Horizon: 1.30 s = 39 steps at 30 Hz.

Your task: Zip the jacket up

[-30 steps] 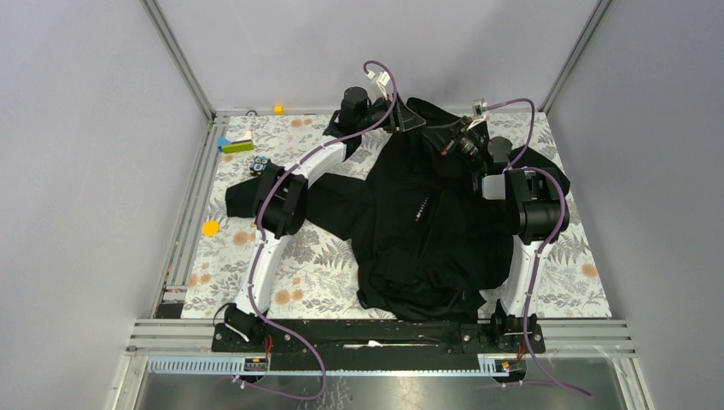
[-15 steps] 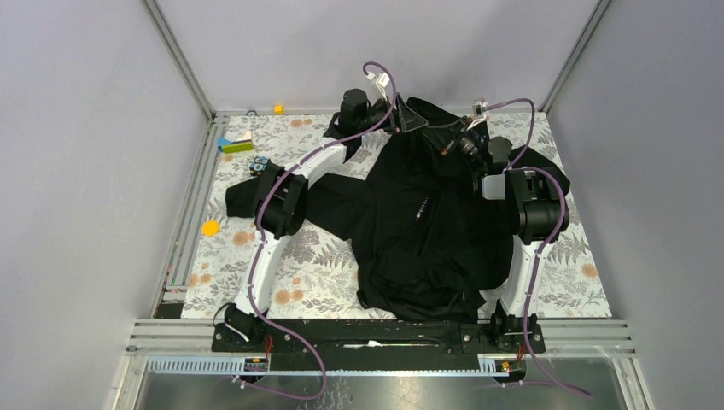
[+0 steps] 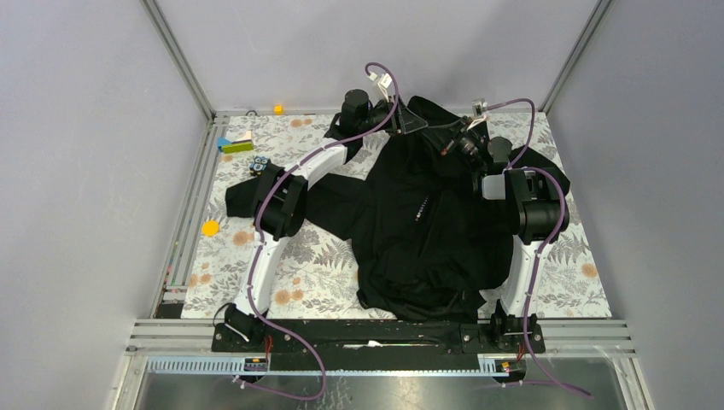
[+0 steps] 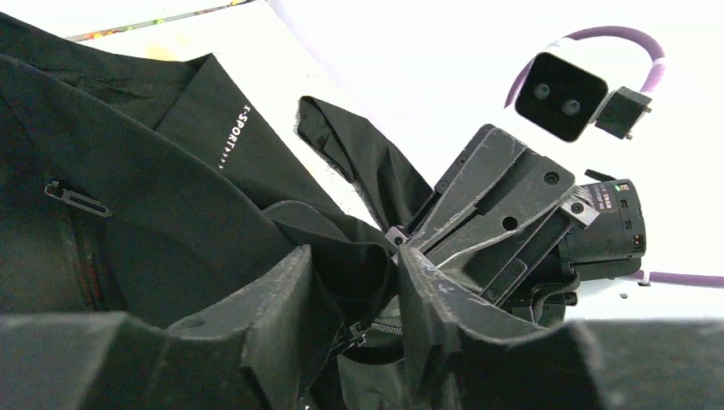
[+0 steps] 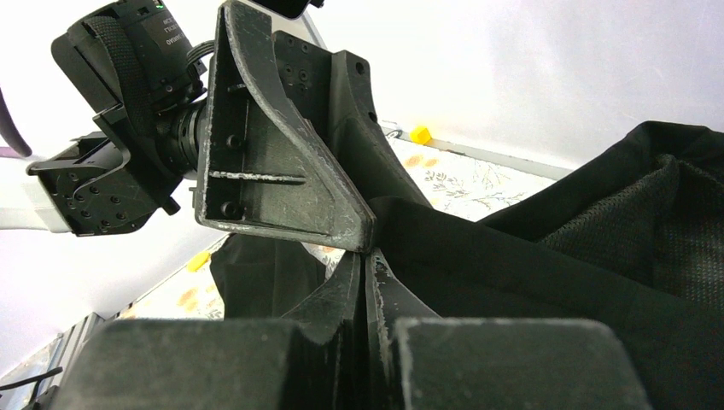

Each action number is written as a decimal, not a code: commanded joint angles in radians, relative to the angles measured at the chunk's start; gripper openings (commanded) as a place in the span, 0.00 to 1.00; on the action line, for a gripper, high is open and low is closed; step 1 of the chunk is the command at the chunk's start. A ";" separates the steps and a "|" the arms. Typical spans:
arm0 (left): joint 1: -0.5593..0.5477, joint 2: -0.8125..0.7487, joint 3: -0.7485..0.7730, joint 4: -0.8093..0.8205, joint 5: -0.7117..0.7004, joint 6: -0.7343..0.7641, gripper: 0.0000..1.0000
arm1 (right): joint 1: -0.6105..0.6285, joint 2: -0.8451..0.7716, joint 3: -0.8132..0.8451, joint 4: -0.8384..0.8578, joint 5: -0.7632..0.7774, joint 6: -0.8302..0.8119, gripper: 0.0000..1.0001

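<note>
While the jacket (image 3: 427, 231) lies spread on the table (image 3: 316, 278), hem toward the near edge, both claws meet at its collar end by the far edge. Left claw (image 4: 354, 295) part open, closing on bunched jacket fabric; right claw (image 5: 365, 269) pinched tight on a jacket fold, fingers nearly touching

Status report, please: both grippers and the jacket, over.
Left gripper part open, closing on the jacket, at its far edge. Right gripper shut on it. Yellow disc lies well apart.
</note>
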 commanded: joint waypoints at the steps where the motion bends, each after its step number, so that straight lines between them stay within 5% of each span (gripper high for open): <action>1: -0.015 -0.062 0.016 0.015 0.011 0.020 0.36 | 0.007 -0.011 0.026 0.186 0.011 -0.008 0.00; 6: -0.019 -0.065 0.014 0.016 0.002 0.017 0.01 | 0.007 -0.016 0.010 0.175 0.059 0.004 0.03; 9: -0.019 -0.076 0.002 0.018 -0.010 0.018 0.00 | 0.006 -0.037 -0.027 0.146 0.124 0.015 0.21; 12: -0.018 -0.092 -0.020 0.018 -0.026 0.025 0.00 | 0.003 -0.091 -0.066 0.055 0.173 0.014 0.23; 14: -0.019 -0.099 -0.033 0.026 -0.032 0.023 0.00 | 0.003 -0.138 -0.091 -0.023 0.197 0.000 0.44; 21: -0.019 -0.113 -0.042 0.008 -0.054 0.008 0.00 | 0.003 -0.307 -0.144 -0.394 0.305 -0.098 0.80; 23: -0.019 -0.119 -0.041 -0.008 -0.067 0.003 0.00 | 0.010 -0.340 -0.176 -0.418 0.324 -0.109 0.74; 26: -0.017 -0.132 -0.041 -0.047 -0.100 -0.007 0.00 | 0.058 -0.367 -0.252 -0.327 0.349 -0.152 0.46; 28: -0.016 -0.139 -0.036 -0.077 -0.125 -0.010 0.00 | 0.099 -0.365 -0.269 -0.267 0.348 -0.189 0.38; 39: -0.014 -0.155 -0.049 -0.093 -0.130 -0.017 0.00 | 0.173 -0.288 -0.246 -0.305 0.481 -0.238 0.45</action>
